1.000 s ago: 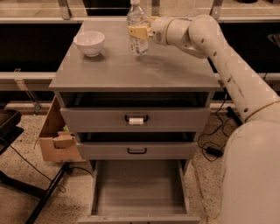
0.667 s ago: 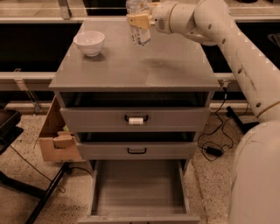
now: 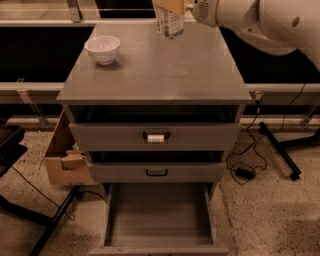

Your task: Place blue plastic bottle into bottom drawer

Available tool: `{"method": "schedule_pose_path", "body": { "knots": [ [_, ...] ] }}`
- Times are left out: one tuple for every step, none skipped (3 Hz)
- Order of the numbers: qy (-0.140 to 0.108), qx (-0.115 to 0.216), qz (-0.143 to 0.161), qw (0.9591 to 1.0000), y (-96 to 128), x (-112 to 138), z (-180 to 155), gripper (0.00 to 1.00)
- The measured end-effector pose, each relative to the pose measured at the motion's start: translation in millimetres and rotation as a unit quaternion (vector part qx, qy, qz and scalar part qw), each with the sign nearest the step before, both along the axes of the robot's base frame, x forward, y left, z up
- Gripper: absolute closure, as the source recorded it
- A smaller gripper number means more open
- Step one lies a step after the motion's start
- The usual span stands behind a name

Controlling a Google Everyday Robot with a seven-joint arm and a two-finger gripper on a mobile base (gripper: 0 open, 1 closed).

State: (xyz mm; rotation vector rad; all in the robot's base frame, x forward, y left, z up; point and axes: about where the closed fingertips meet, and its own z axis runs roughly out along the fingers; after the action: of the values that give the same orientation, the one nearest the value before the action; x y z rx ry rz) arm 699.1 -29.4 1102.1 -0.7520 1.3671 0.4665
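Note:
The blue plastic bottle is clear and hangs upright above the back of the grey cabinet top, its cap cut off by the upper edge of the view. My gripper is shut on the bottle's middle, with the white arm reaching in from the upper right. The bottom drawer stands pulled open at the foot of the cabinet, its flat grey floor bare.
A white bowl sits on the cabinet top at the back left. Two upper drawers with black handles are slightly open. A cardboard box stands left of the cabinet. Cables lie on the floor at right.
The gripper has lifted the bottle off the cabinet top and carried it upward, so its cap has left the view.

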Motion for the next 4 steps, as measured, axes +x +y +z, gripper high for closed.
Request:
{"method": "schedule_pose_path", "body": {
  "knots": [
    [0.011,0.019,-0.006,0.9997,3,-42,-32,1.00],
    [0.040,0.023,0.001,0.9989,13,-87,-87,1.00],
    [0.081,0.018,-0.009,0.9965,5,-124,-167,1.00],
    [0.107,0.017,-0.021,0.9939,-5,-157,-245,1.00]
  ]
}}
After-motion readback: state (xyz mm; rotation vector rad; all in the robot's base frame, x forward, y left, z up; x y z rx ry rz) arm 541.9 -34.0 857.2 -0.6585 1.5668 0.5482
